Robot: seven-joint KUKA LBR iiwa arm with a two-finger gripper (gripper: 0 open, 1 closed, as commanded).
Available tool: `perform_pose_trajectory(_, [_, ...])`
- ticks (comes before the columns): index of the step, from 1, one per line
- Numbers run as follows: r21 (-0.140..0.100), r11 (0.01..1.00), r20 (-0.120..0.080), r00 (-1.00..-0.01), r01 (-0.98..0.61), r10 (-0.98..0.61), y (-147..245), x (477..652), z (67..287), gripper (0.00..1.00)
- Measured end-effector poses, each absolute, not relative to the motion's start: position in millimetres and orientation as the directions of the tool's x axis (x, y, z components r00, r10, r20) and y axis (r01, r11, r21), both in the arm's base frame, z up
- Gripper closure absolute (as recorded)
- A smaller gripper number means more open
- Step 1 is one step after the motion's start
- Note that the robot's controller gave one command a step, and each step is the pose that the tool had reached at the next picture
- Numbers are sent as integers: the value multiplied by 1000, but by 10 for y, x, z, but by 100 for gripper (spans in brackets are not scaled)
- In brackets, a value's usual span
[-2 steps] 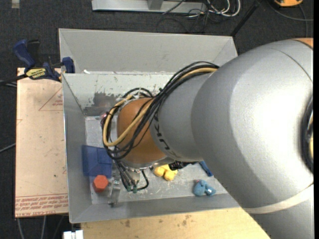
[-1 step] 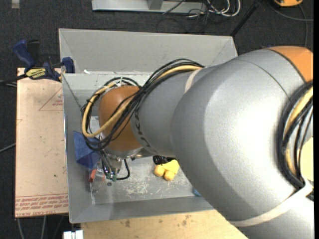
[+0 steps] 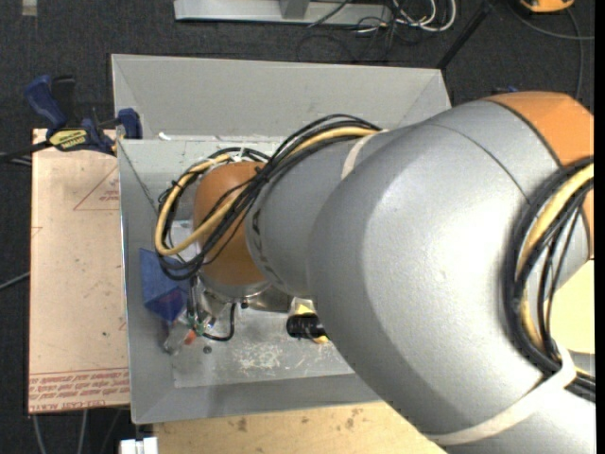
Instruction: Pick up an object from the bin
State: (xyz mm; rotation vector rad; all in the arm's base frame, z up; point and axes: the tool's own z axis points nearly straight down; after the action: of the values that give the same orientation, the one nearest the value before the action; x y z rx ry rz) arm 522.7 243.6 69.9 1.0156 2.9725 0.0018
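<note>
In the camera view you look down into the grey metal bin (image 3: 274, 97). Its sheet walls slope in to a flat floor that is scuffed and flecked with white near the front. Low on the left side of that floor lies a blue thing (image 3: 156, 287), angular, folded-looking and matte, close against the left wall.

The hand (image 3: 189, 331) is down at the floor just to the right of the blue thing, by its lower corner. It is so near that you cannot tell whether the two touch. You also cannot tell whether the hand is apart or together, because the wrist and some small wires crowd it from above.

Further right on the floor, apart from the blue thing, lies a small black and yellow thing (image 3: 304, 326), half under the arm. The arm (image 3: 425, 272) is smooth, grey and rounded; it comes in from the right and covers most of the bin's middle and right. At its wrist sits a glossy orange cover (image 3: 222, 230), with black and yellow cables (image 3: 163, 227) looped round it.
</note>
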Motion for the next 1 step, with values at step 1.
perform_pose_trajectory(1, [1, 793, 0, -793, 609, 609, 2442, 5227, 698, 0])
